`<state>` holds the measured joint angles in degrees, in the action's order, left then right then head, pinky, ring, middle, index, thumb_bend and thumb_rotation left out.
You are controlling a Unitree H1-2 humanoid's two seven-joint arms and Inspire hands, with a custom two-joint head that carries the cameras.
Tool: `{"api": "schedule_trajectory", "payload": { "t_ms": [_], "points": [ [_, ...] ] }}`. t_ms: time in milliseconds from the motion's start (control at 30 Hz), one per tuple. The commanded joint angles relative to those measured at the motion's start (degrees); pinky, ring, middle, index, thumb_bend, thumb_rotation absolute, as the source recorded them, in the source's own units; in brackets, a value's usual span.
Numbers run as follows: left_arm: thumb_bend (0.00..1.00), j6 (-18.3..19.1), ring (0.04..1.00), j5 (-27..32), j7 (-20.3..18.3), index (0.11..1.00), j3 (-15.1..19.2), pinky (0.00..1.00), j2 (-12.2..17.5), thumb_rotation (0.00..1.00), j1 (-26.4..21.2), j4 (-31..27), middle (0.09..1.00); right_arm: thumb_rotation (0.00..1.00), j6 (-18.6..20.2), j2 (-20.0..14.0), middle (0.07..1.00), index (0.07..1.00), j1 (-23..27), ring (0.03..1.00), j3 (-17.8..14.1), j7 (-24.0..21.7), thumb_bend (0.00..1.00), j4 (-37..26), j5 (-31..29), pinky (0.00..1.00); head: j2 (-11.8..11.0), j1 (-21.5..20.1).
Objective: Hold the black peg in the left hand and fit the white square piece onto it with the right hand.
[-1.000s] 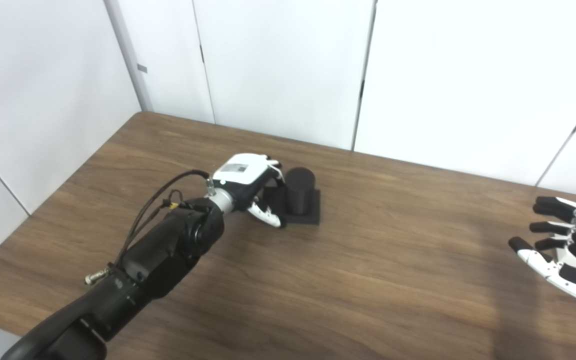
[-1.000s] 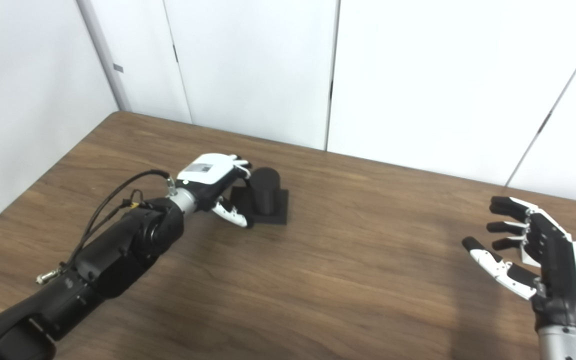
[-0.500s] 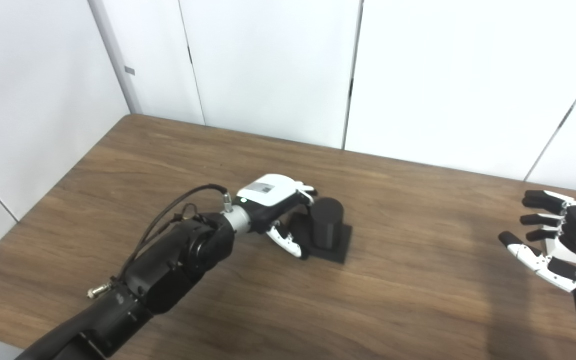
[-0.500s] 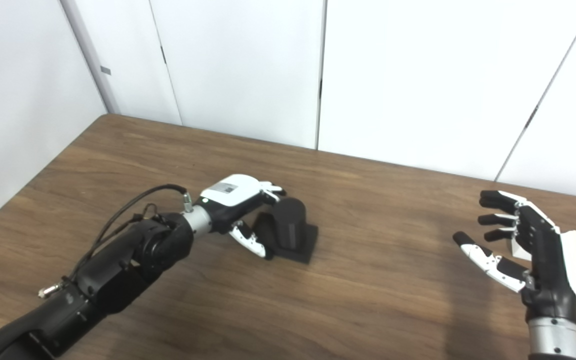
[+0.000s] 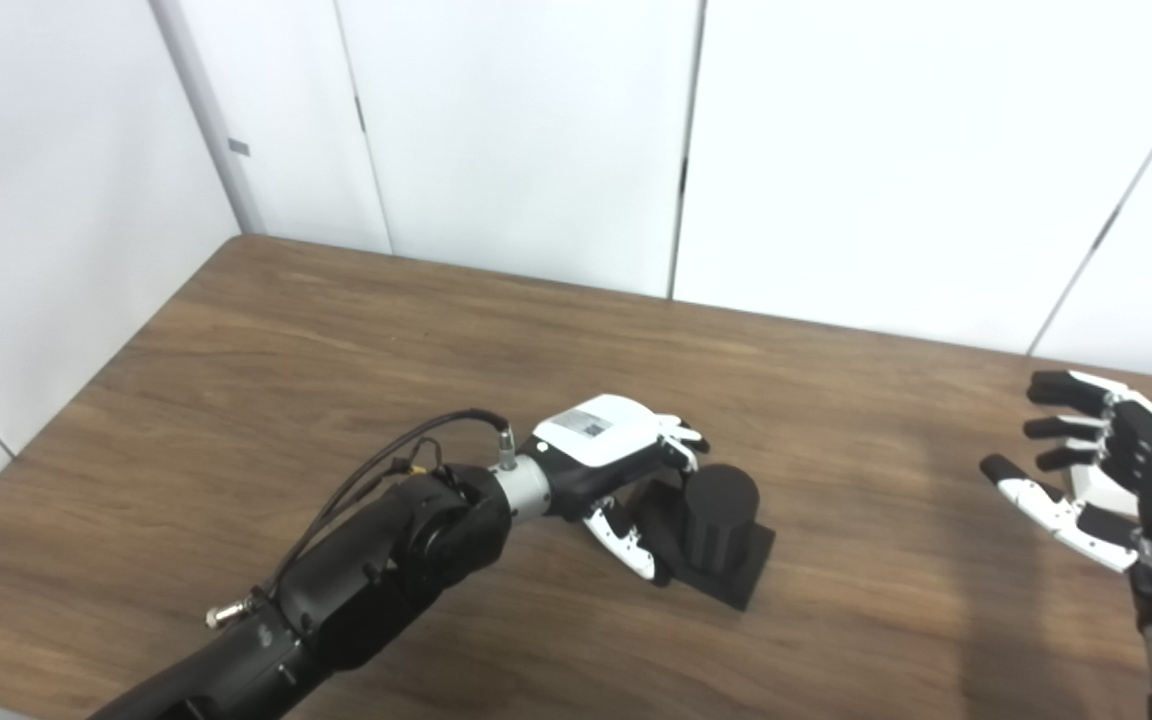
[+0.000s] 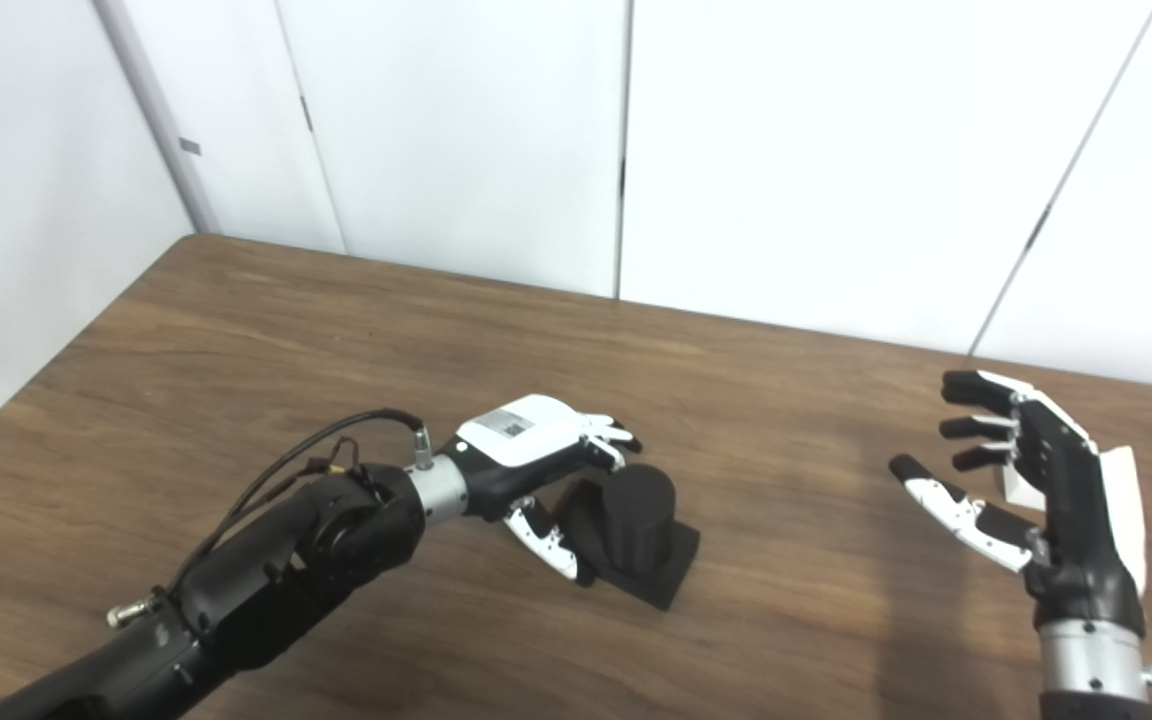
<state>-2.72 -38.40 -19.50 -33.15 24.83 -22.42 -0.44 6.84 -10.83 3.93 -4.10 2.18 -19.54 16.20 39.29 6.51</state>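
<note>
The black peg [image 5: 723,512], a short upright cylinder on a square black base, is near the middle of the wooden table. My left hand [image 5: 626,470] is closed around its left side, fingers behind it and thumb in front; the base looks slightly tilted. My right hand [image 6: 1036,495] is open at the far right, fingers spread, palm facing left. A small white piece [image 6: 1016,482] shows between its fingers, mostly hidden. I cannot tell whether the hand touches it.
The brown wooden table [image 5: 356,360] runs back to white wall panels. Its left edge runs diagonally at the left. My left forearm with a loose black cable [image 5: 386,480] lies across the near left part of the table.
My left hand has brought the black peg nearer and to the right, toward the table's middle. The camera has shifted a little. The right hand stays open in about the same place.
</note>
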Motion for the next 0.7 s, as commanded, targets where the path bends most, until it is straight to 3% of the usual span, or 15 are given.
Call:
{"api": "schedule_trajectory", "payload": {
  "t_ms": [0, 367, 500, 667],
  "points": [
    [0.52, -1.77, 0.938, -1.60, -5.02, 0.490, -3.70, 0.90, -0.43, 0.07, 1.98, 0.49, 0.911, 0.00, -2.71, -0.38, 0.705, 0.691, 1.63, 0.618, -0.13, 0.68, 0.49, -0.44, 0.24, 0.49, 0.34, -1.29],
    [0.52, -4.02, 0.929, -10.19, -7.50, 0.490, -8.58, 0.90, 2.27, 0.07, -1.06, 0.81, 0.894, 0.04, -4.78, 0.23, 0.700, 0.691, 1.87, 0.608, 0.87, 1.76, 0.50, 0.95, 1.98, 0.48, 0.72, -10.40],
    [0.52, -4.73, 0.931, -11.76, -7.31, 0.491, -8.98, 0.89, 3.26, 0.07, -0.99, 0.61, 0.889, 0.08, -3.40, -0.02, 0.698, 0.688, 2.54, 0.607, 1.06, 1.31, 0.52, 0.08, 2.87, 0.48, 0.23, -15.62],
    [0.52, -7.09, 0.920, -13.56, -4.04, 0.491, -8.68, 0.86, 4.13, 0.07, -0.39, 1.70, 0.875, 0.13, 0.44, -4.65, 0.716, 0.709, 4.68, 0.639, 1.24, -3.34, 0.57, -1.44, 5.09, 0.50, -0.58, -19.00]
  ]
}}
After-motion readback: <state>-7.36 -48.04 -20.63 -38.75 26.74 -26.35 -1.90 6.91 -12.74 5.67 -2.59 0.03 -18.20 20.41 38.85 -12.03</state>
